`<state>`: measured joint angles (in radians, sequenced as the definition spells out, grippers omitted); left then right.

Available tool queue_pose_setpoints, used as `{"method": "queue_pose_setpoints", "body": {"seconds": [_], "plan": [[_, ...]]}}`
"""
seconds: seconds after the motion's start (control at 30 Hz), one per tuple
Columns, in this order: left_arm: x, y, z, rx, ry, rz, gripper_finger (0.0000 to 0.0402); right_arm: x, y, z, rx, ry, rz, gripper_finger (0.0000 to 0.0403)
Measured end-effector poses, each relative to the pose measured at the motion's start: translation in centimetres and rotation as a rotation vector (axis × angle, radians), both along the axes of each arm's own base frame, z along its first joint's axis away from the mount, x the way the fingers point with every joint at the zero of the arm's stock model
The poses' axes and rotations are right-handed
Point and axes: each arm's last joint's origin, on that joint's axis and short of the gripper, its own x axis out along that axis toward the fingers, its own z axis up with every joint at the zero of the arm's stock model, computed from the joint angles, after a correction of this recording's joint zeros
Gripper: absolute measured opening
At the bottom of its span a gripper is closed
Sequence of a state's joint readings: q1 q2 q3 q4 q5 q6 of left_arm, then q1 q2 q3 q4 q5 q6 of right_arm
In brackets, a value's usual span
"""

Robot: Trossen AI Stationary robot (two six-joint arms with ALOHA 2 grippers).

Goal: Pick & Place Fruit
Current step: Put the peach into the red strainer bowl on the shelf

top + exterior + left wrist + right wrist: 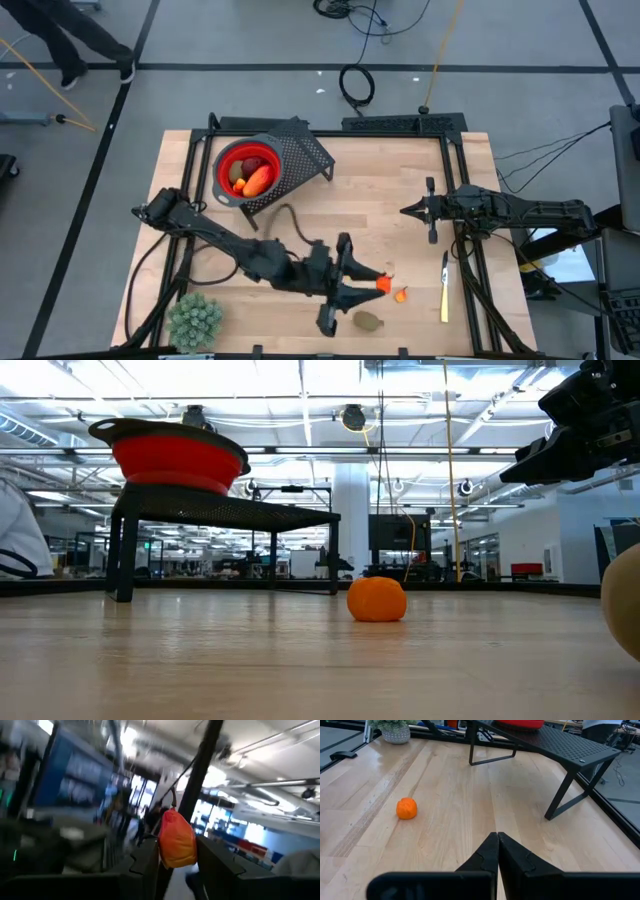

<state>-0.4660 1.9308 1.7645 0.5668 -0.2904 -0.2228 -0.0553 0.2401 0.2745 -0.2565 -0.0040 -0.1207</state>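
Two arms share the wooden table (400, 190). At the near edge the left gripper (375, 283) pinches a small orange fruit (176, 840) between its fingers; from above only a speck of orange shows at the fingertips, and the left wrist view is smeared, so the piece's shape is hard to make out beyond an orange lump with a redder top. Just right of that gripper a second orange piece (402, 294) lies on the wood, not the round piece that sits mid-table in the low view. A brownish-green oval (369, 320) rests just nearer, close to the table's edge; the tan curve cut off at the right border of the low view may be it, though that cannot be told. On the far left a red bowl (250, 168) stands on a black mesh stand (305, 155), holding an orange piece and other fruit too small to sort. The right gripper (408, 210) hangs over the right half of the table, fingers pressed together on nothing. A pale green spiky plant (195, 320) stands at the near left corner, and a yellow stick-like thing (444, 288) lies on the near right.
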Motion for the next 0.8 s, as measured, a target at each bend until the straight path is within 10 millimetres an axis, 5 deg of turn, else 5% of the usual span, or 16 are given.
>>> {"method": "queue_pose_setpoints", "body": {"seconds": [0.4,0.8], "plan": [[1.8,3.1,-5.6,-0.474,0.58,0.14,0.0124,0.0,0.0,0.0,0.0,0.003,-0.001,0.0],[1.0,6.5,-9.4,-0.646,0.918,0.406,0.0124,0.0,0.0,0.0,-0.001,0.003,-0.002,0.0]]}}
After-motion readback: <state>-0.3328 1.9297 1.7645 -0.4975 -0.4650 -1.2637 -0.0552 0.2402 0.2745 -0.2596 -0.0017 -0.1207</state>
